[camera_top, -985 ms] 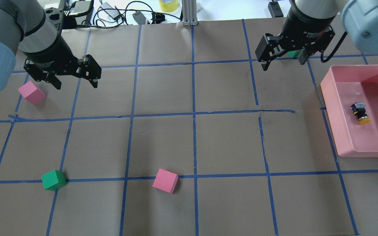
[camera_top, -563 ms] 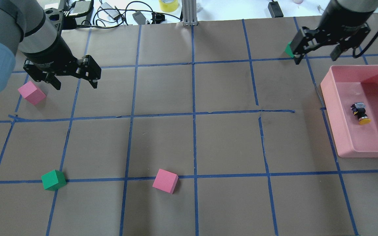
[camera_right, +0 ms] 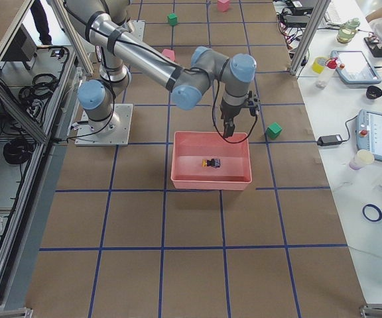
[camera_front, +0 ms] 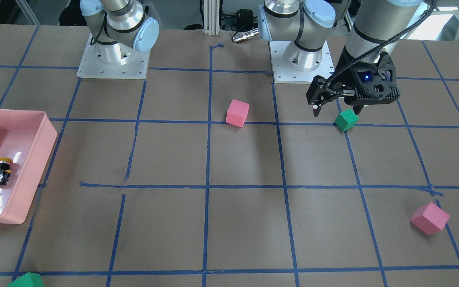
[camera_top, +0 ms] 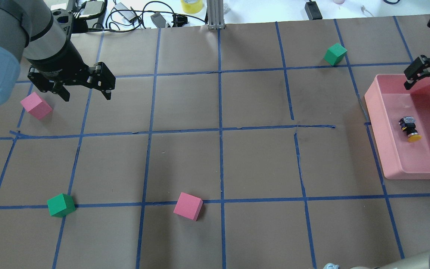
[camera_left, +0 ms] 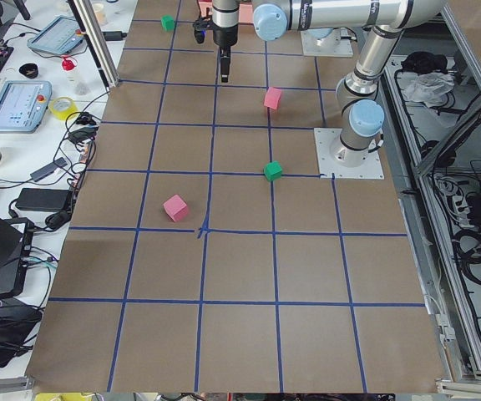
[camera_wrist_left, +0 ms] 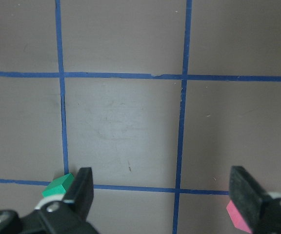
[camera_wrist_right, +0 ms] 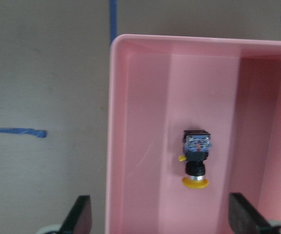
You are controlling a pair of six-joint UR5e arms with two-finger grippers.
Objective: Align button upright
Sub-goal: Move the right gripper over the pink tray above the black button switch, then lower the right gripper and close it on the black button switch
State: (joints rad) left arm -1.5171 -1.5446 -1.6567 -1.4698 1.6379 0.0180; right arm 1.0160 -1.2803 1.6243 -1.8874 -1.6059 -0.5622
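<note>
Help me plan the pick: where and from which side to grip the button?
Probably the button by its black body, between cap and base, from above, jaws across its axis: it lies on its side on the pink tray floor, clear of walls.

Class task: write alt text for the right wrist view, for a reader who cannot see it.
A button lies on its side in a pink tray, yellow cap toward the frame's bottom. The right gripper hangs above, jaws open.
</note>
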